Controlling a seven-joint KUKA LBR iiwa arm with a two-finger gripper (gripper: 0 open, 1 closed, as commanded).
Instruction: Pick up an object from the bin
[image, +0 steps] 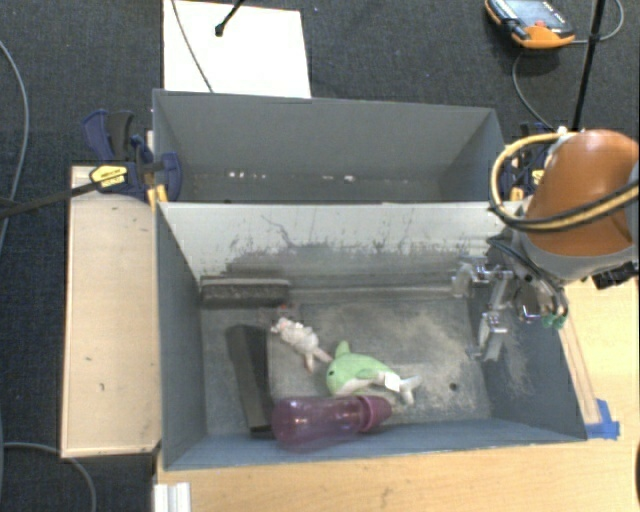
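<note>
You have a grey bin (330, 150) | plush toy (352, 372) green, white fins | bottle (320, 418) see-through purple | bar (250, 378) black | small figure (300, 340) whitish-pink | your arm's cover (585, 195) orange | gripper (490, 335) silver

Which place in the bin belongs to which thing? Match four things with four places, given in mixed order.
Things:
1. purple bottle
2. green soft toy
3. black bar
4. gripper

Places:
a. far right, over bare floor
b. left side of the floor
c. lying along the near wall of the bin
d. middle, just behind the bottle

Pairs: 1-c, 2-d, 3-b, 4-a.
</note>
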